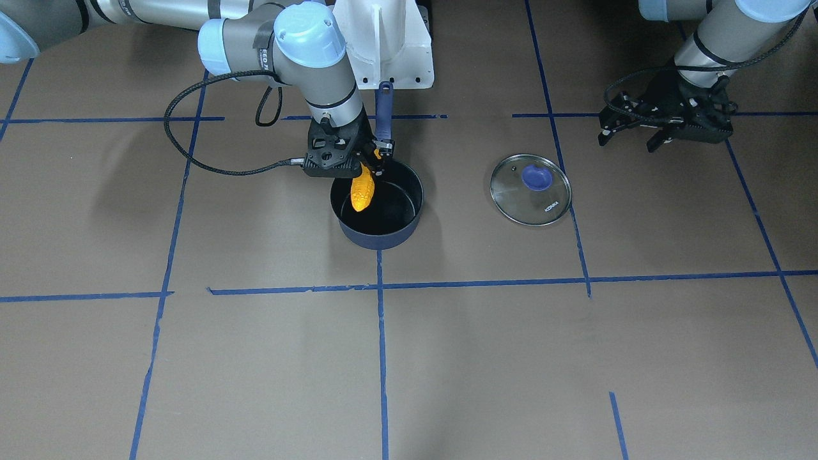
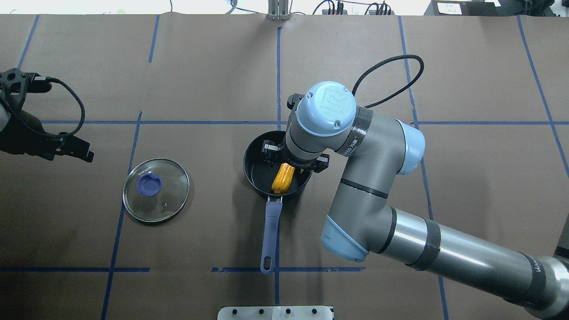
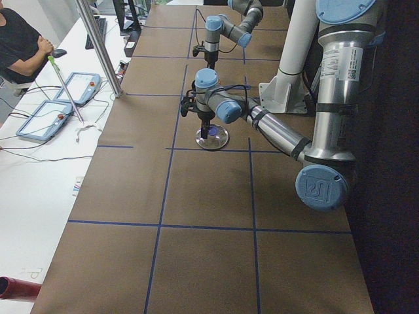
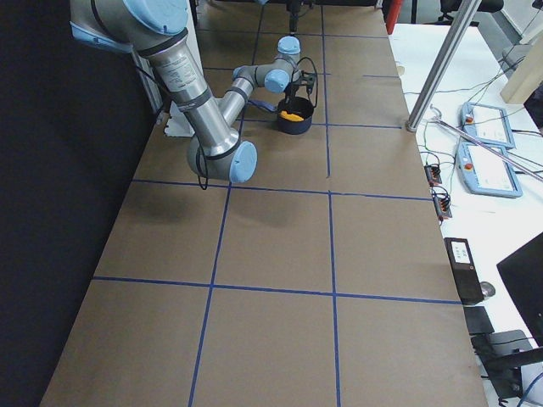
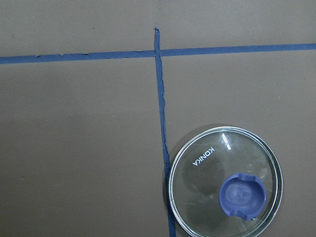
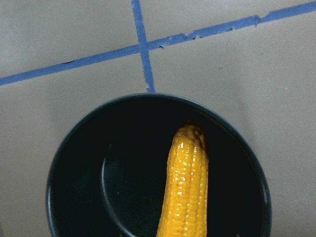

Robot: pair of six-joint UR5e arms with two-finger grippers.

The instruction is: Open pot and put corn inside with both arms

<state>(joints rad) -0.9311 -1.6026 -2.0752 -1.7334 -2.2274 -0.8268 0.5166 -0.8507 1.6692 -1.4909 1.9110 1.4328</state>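
Note:
The navy pot (image 1: 378, 240) stands uncovered on the table, its long purple-blue handle (image 2: 270, 233) pointing toward the robot. My right gripper (image 1: 371, 167) is letting go of the thick end of the orange-yellow corn (image 1: 362, 191). The corn is tilted with its tapered tip down inside the pot rim. The right wrist view shows the corn (image 6: 186, 187) over the black pot interior (image 6: 98, 187). The glass lid (image 1: 530, 190) with its purple knob lies flat on the table beside the pot. My left gripper (image 1: 629, 139) is open and empty, above the table just beyond the lid (image 5: 224, 186).
The white robot base mount (image 1: 383, 38) stands just behind the pot handle. A black cable loop (image 1: 192, 140) hangs off the right wrist. Blue tape lines (image 1: 486, 282) cross the brown table. An operator (image 3: 19, 46) sits past the table's far side.

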